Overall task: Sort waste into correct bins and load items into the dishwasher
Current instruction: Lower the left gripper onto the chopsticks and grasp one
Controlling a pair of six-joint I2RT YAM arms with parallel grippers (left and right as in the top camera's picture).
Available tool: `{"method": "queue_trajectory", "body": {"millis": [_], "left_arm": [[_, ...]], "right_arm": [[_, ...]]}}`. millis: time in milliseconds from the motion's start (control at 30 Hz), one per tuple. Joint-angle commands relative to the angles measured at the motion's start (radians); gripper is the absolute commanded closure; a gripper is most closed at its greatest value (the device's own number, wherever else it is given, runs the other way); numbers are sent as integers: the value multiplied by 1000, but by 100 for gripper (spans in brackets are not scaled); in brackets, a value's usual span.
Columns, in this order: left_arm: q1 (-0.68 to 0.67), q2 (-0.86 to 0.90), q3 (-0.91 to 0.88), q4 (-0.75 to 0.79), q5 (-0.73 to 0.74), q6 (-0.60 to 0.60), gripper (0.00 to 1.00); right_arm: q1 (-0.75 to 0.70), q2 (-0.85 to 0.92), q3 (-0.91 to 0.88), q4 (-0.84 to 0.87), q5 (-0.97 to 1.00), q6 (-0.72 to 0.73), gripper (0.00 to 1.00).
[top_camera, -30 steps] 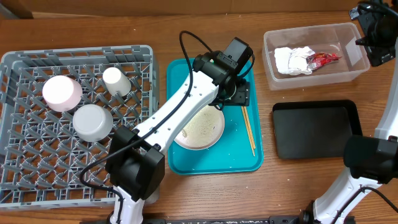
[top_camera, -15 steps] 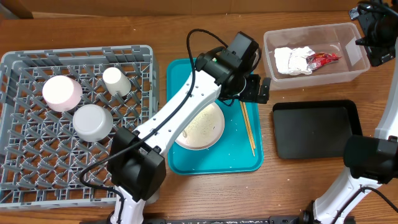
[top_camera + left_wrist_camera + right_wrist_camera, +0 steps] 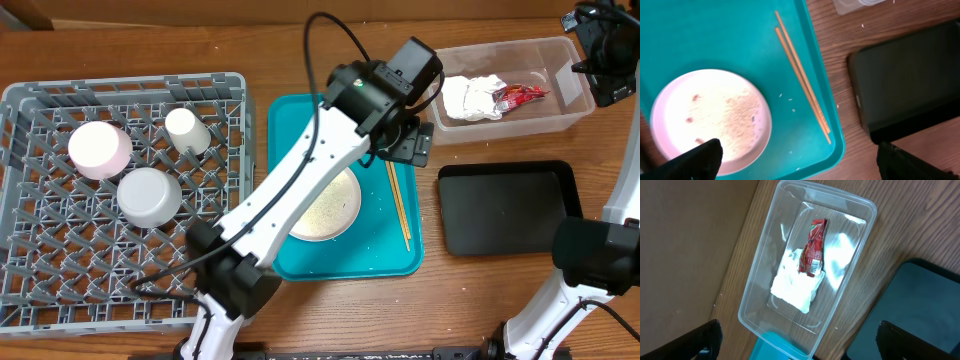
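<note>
The white plate with rice-like crumbs lies on the teal tray; the chopsticks lie to its right. My left gripper hovers open and empty above the tray's far right edge, over the chopsticks. The napkin and red wrapper lie in the clear tub. The black tray holds nothing. My right gripper is open, high above the tub. The pinkish saucer, cup and bowl sit in the grey rack.
A few loose crumbs lie on the teal tray beside the plate. The left arm's cable arches over the tray's back edge. The black tray sits just right of the teal tray.
My left gripper has risen, with barely any move sideways. The right arm has not moved.
</note>
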Motion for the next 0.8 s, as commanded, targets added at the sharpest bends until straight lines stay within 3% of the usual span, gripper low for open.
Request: {"method": "queue_trajectory", "body": {"millis": [0,67,133,200,400,767], "left_arm": [[-4,42,15,61,113,13,0],[-5,51,15,127,163,-5,1],[-8,66,14,170,147,-31,13],[-10,85,14,174,88,-140,20],[-18,203,14,174,-78,-324,24],[-35,379,14,203,-85,-336,41]], "right_arm": [[-2,-1,3,2,10,-1,0],[-2,-1,3,2,10,-1,0],[-2,-1,3,2,10,-2,0],[-2,-1,3,2,10,-1,0],[-2,-1,3,2,10,-1,0],[-2,-1,3,2,10,-1,0]]}}
